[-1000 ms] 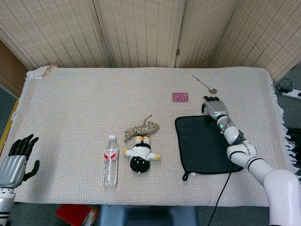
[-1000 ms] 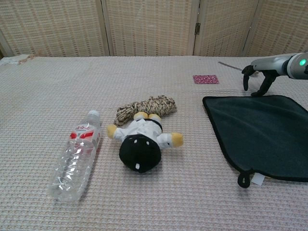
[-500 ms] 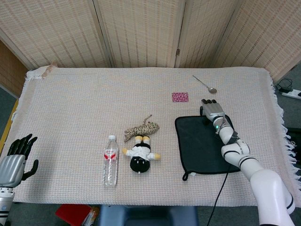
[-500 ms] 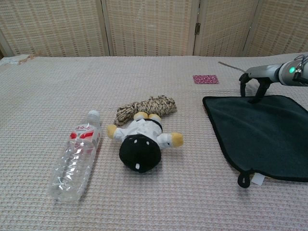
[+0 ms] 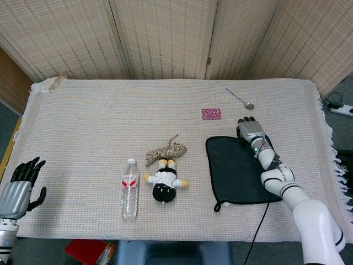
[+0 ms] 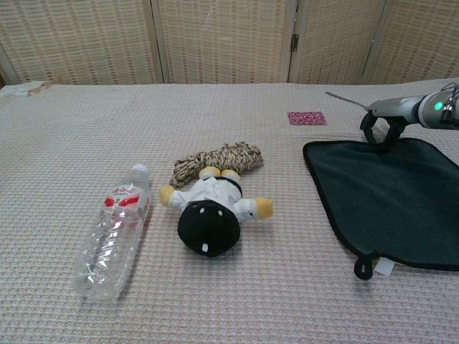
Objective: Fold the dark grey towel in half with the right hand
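Towel (image 6: pixel 387 193) sat flat on the right side of the table, nothing folded yet. Right hand (image 5: pixel 249 131) had dropped onto its far edge over the last second, fingers curling around the hem, so it looked like the grab was starting. Left hand (image 5: pixel 19 185) hung spread and empty.

This is looking like a robot test room rather than a home. Woven folding screens (image 5: pixel 165 38) are closing off the table's (image 5: pixel 88 110) twelve o'clock side, a power strip (image 5: pixel 343 109) is lying on grey floor at three o'clock, and unrelated props are sitting scattered on the cloth-covered top.
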Action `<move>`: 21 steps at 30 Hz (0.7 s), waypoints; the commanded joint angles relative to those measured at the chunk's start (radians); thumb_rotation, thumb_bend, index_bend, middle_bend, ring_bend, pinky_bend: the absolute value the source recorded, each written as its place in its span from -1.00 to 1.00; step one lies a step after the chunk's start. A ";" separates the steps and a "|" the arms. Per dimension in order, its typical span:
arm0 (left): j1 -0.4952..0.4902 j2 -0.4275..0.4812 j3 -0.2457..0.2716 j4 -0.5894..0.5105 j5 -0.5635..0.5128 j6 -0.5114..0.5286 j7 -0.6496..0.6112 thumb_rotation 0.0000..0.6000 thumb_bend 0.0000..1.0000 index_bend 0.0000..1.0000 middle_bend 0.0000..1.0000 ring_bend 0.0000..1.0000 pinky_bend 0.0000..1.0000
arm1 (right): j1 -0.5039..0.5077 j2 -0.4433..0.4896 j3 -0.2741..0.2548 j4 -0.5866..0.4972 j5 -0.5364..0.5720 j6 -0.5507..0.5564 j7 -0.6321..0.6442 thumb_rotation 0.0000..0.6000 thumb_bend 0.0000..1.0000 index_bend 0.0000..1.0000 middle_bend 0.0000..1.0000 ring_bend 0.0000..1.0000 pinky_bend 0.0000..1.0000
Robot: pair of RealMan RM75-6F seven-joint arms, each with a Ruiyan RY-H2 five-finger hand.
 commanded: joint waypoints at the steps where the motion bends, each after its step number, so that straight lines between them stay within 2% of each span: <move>1: 0.000 -0.001 0.000 0.001 0.000 0.001 -0.002 1.00 0.16 -1.00 -0.92 -1.00 -0.98 | -0.003 0.004 -0.003 -0.006 -0.008 0.005 0.007 1.00 -0.07 0.38 -0.64 -0.92 -1.00; 10: 0.001 0.001 0.001 0.003 0.008 0.010 -0.010 1.00 0.16 -1.00 -0.93 -1.00 -0.98 | -0.021 0.043 -0.008 -0.071 -0.034 0.063 0.032 1.00 -0.05 0.38 -0.64 -0.92 -1.00; 13: 0.002 0.003 0.001 0.002 0.009 0.013 -0.012 1.00 0.16 -1.00 -0.93 -1.00 -0.98 | -0.047 0.089 -0.016 -0.149 -0.051 0.119 0.037 1.00 -0.05 0.38 -0.64 -0.92 -1.00; 16: 0.004 0.004 0.003 -0.003 0.015 0.019 -0.010 1.00 0.16 -1.00 -0.93 -1.00 -0.98 | -0.093 0.167 -0.035 -0.279 -0.073 0.195 0.022 1.00 -0.05 0.38 -0.64 -0.92 -1.00; 19: 0.005 0.005 0.004 -0.005 0.019 0.021 -0.009 1.00 0.16 -1.00 -0.93 -1.00 -0.98 | -0.118 0.210 -0.047 -0.354 -0.077 0.227 0.001 1.00 -0.05 0.38 -0.64 -0.92 -1.00; 21: 0.005 0.005 0.007 -0.011 0.026 0.024 -0.006 1.00 0.16 -1.00 -0.93 -1.00 -0.98 | -0.165 0.282 -0.081 -0.483 -0.094 0.285 -0.059 1.00 -0.05 0.38 -0.64 -0.92 -1.00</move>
